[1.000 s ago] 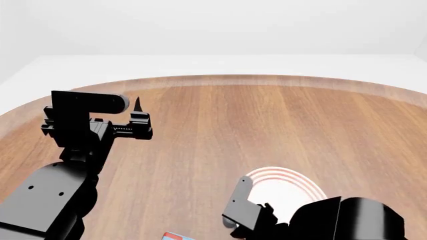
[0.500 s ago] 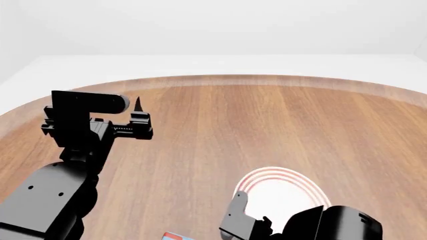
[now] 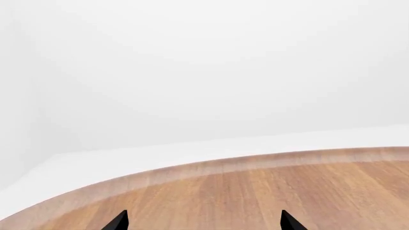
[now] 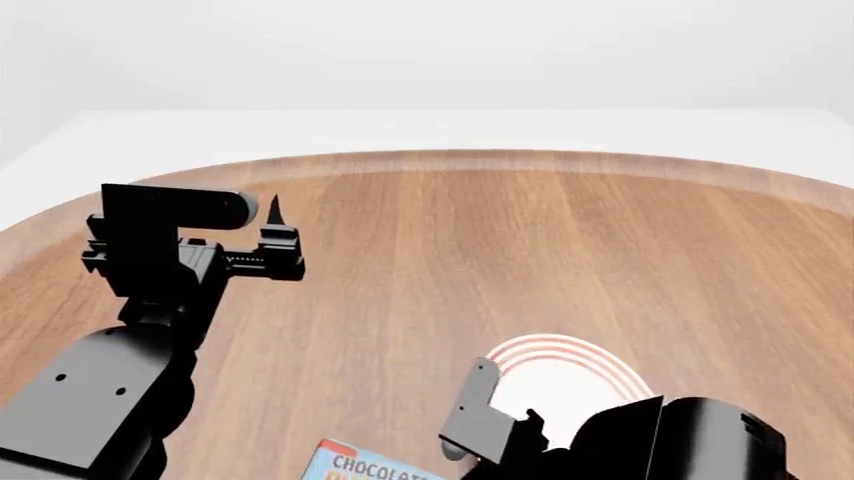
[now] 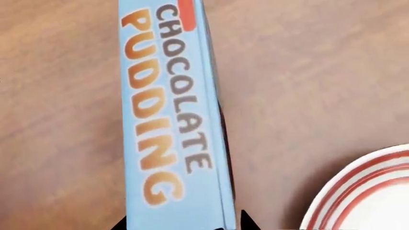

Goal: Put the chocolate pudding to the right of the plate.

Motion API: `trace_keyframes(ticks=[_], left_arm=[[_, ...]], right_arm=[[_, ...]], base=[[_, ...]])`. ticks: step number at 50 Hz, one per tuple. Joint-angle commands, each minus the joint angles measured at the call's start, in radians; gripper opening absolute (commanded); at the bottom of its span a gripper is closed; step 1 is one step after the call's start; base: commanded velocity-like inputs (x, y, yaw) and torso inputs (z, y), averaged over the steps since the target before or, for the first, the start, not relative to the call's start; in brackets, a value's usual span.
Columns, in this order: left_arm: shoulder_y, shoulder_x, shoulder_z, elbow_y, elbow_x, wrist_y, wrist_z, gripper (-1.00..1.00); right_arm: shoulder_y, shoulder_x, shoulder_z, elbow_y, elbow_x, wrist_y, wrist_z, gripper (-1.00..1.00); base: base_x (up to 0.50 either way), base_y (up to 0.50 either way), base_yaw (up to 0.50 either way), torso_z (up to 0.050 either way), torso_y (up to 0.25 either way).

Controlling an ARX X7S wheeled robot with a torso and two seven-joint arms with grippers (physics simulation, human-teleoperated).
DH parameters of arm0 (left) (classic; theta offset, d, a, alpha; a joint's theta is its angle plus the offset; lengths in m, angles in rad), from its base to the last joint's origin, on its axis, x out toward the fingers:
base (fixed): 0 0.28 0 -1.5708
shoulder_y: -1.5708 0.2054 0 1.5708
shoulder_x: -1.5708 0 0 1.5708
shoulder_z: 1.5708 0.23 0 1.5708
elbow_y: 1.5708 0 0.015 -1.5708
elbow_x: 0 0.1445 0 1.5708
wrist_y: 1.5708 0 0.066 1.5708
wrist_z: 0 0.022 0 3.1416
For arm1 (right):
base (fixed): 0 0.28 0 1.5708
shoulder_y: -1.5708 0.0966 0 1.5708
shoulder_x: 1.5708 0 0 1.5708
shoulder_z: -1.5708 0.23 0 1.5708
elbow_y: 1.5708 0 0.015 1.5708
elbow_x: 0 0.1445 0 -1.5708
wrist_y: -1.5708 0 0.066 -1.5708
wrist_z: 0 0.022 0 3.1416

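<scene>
wooden counter (image 4: 534, 240) under white walls: right claw (image 5: 182, 223), tips closed on the chocolate pudding (image 5: 176, 120), lifting it, left of the plate (image 5: 364, 191); a steady squeeze seems wise. left claw (image 3: 201, 221) spread, idle.

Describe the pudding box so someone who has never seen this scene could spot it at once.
Start at the round wooden table and look to its near edge, where a white plate with red rings sits. Just left of the plate, in the right gripper, is the chocolate pudding box. It is the only lettered thing here: a light-blue top with orange and brown words.
</scene>
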Motion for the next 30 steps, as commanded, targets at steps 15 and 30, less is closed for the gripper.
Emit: trace_keyframes(ticks=[15,30], left_arm=[[-0.002,-0.007,-0.008,0.004,-0.012,0.002,-0.008,1.00],[0.004,-0.013,-0.020,0.013,-0.021,0.002,-0.013,1.00]], right_arm=[[0.309,-0.027,0.241,0.273,0.098,0.176,0.298,-1.00],[0.419,0.018,0.201,0.580,-0.078,0.094,0.306,-1.00]], base=[[0.00,0.00,0.00,0.000,0.000],[0.00,0.00,0.00,0.000,0.000]])
